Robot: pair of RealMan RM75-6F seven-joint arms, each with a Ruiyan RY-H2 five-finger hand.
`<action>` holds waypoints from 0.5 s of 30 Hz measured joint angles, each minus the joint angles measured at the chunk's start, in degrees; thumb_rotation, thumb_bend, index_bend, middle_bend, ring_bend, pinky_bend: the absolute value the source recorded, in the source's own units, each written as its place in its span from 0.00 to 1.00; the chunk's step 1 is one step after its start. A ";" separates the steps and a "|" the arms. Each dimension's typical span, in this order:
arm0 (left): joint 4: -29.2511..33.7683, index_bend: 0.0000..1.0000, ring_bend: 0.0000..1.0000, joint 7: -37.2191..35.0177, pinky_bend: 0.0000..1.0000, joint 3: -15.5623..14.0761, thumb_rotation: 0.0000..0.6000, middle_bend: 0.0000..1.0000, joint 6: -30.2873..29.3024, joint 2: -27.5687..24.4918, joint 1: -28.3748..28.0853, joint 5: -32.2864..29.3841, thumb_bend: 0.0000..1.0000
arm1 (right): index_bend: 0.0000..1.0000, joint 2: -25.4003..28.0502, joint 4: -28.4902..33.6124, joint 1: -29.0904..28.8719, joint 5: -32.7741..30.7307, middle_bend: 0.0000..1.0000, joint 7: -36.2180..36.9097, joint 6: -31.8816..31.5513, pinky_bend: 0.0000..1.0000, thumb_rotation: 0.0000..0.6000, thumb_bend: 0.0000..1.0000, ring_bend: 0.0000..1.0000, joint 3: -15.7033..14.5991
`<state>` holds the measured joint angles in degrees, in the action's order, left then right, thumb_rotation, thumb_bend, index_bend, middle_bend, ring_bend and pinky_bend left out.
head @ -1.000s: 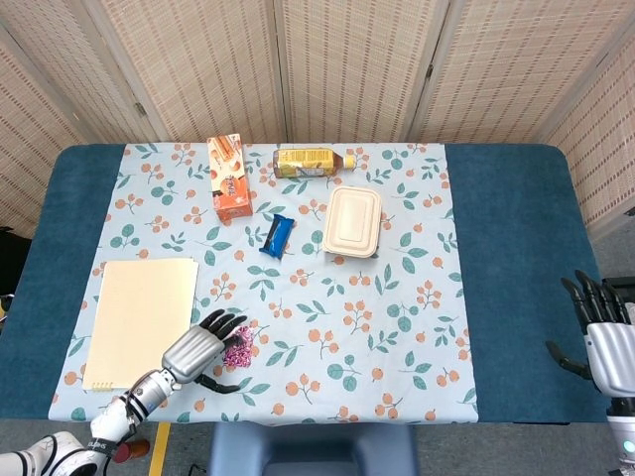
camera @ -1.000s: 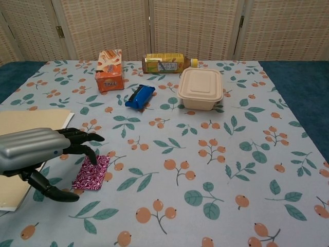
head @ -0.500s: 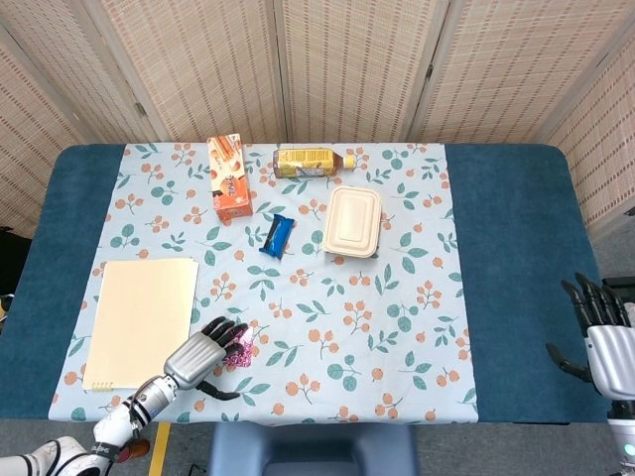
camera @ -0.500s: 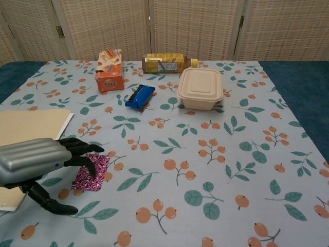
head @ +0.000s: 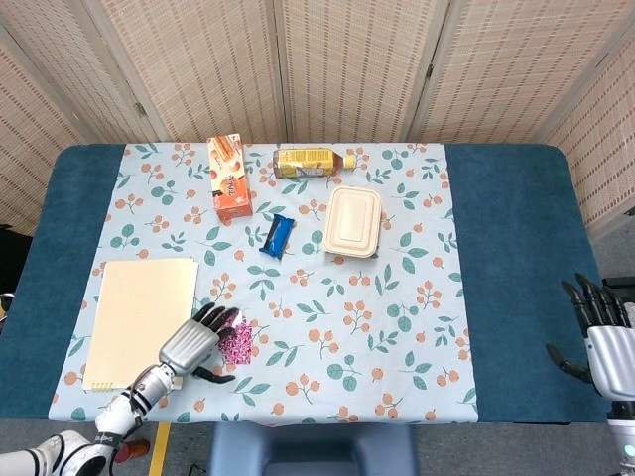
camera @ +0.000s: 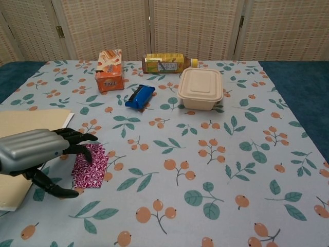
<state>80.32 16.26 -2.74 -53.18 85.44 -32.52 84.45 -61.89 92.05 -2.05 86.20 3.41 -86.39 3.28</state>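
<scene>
My left hand (head: 193, 342) hovers low over the near left of the floral tablecloth (head: 397, 327). Its fingers are spread and the fingertips (camera: 85, 149) rest on the left edge of a small magenta patterned cloth (head: 236, 344) (camera: 90, 165) that lies flat. The thumb reaches out beneath, clear of the cloth. In the chest view the left hand (camera: 36, 154) covers the cloth's left side. My right hand (head: 603, 342) hangs open beyond the table's right edge, holding nothing, and the chest view does not show it.
A cream notepad (head: 142, 319) (camera: 20, 134) lies just left of the left hand. Further back are an orange box (head: 229, 178), a yellow bottle on its side (head: 311, 163), a blue packet (head: 278, 236) and a beige lidded box (head: 353, 221).
The left hand has drawn back slightly to the left, and the magenta cloth under its fingertips has been partly unfolded and now lies flatter. The right hand has not moved.
</scene>
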 measured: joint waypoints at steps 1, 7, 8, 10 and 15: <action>-0.28 0.28 0.00 0.26 0.00 0.26 0.39 0.00 0.14 0.01 -0.14 -0.32 0.15 | 0.00 0.01 0.02 0.02 0.00 0.00 -0.02 -0.03 0.00 1.00 0.28 0.00 0.00; -1.60 0.28 0.00 1.26 0.00 2.15 0.39 0.00 0.42 -0.32 -0.86 -2.60 0.15 | 0.00 0.15 0.23 0.19 -0.06 0.00 -0.16 -0.23 0.00 1.00 0.28 0.00 0.03; -1.73 0.28 0.00 1.40 0.00 2.34 0.39 0.00 0.47 -0.44 -0.97 -2.87 0.15 | 0.00 0.17 0.27 0.21 -0.06 0.00 -0.19 -0.29 0.00 1.00 0.28 0.00 0.04; -1.75 0.27 0.00 1.46 0.00 2.84 0.39 0.00 0.39 -0.79 -1.12 -3.42 0.15 | 0.00 0.19 0.35 0.25 0.00 0.00 -0.23 -0.42 0.00 1.00 0.28 0.00 0.06; -0.07 0.27 0.00 0.26 0.00 2.68 0.39 0.00 -1.35 -2.10 -0.72 -2.46 0.15 | 0.00 0.08 0.36 0.37 0.12 0.00 -0.18 -0.65 0.00 1.00 0.28 0.00 0.06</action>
<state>80.25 16.52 -0.06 -54.52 83.34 -33.24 81.99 -61.81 92.41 -1.69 86.32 3.23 -87.04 3.35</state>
